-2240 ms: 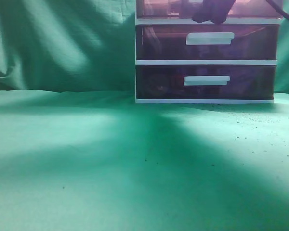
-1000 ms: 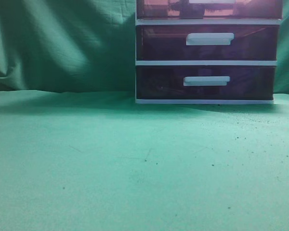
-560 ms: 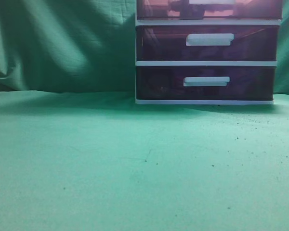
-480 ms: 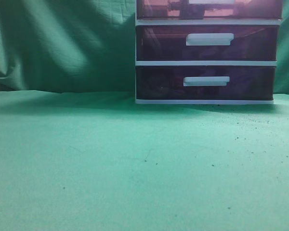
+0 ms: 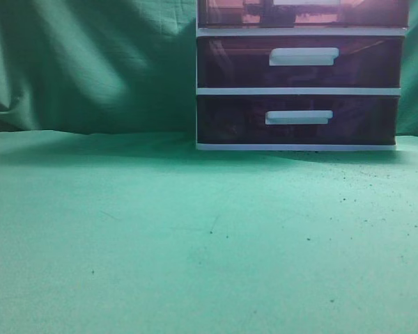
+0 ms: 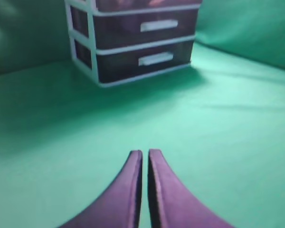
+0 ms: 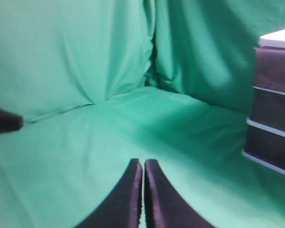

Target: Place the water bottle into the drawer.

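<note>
The dark arm that reached the top drawer [image 5: 303,12] at 1 o'clock in the exterior view two seconds ago has gone, and the drawer front now sits flush with the white-framed drawer unit [image 5: 197,83], which suggests the task is complete. A dark upright shape behind its translucent front may be the water bottle [image 5: 277,14], though the view is too dim to confirm. Both the left gripper [image 6: 145,154] and right gripper [image 7: 143,164] hover over the green-clothed worktop [image 5: 160,236], jaws pressed together on nothing; two lower drawers [image 5: 299,89] are closed, and nothing obstructs.
</note>
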Available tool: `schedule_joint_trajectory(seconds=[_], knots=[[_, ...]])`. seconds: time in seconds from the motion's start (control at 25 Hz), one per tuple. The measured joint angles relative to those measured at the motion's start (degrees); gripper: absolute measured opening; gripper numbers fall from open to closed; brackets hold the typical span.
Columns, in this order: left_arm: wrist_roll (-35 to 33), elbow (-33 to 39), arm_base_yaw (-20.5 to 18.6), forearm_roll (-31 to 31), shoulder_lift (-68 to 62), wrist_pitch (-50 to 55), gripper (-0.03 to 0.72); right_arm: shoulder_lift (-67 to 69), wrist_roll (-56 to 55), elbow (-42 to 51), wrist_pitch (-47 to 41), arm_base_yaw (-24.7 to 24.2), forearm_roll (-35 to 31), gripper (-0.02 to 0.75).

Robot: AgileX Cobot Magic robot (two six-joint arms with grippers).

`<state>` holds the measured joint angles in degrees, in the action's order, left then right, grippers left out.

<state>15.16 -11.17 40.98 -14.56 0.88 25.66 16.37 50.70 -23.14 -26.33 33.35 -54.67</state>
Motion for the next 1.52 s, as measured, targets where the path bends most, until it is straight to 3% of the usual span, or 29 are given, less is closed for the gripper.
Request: schedule_joint_trajectory(seconds=[0.36,0.92,1.08,1.24,1.44,1.52], knots=[[0.0,7.6,0.0,-1.5,0.0,-0.2,0.0,-0.2,0.0,3.5,9.5,0.0,-1.8,0.0],[0.0,8.0,0.0,-1.5,0.0,0.0,0.0,-0.5,0.3,4.2,8.2,0.0,0.1,0.0],[0.0,8.0,0.0,-1.8,0.0,0.0,0.0,-3.6,-1.2,9.1,13.0,-3.3,2.4,0.0],[0.0,8.0,0.0,-2.0,0.0,0.0,0.0,-9.8,-12.0,13.7,13.0,-11.1,15.5,0.0],[0.0,8.0,0.0,-2.0,0.0,0.0,0.0,-14.8,-41.0,17.9,12.1,-21.7,41.9,0.0],[0.0,8.0,0.0,-2.0,0.0,0.0,0.0,-16.6,-50.0,20.5,11.8,-25.6,49.0,0.0]])
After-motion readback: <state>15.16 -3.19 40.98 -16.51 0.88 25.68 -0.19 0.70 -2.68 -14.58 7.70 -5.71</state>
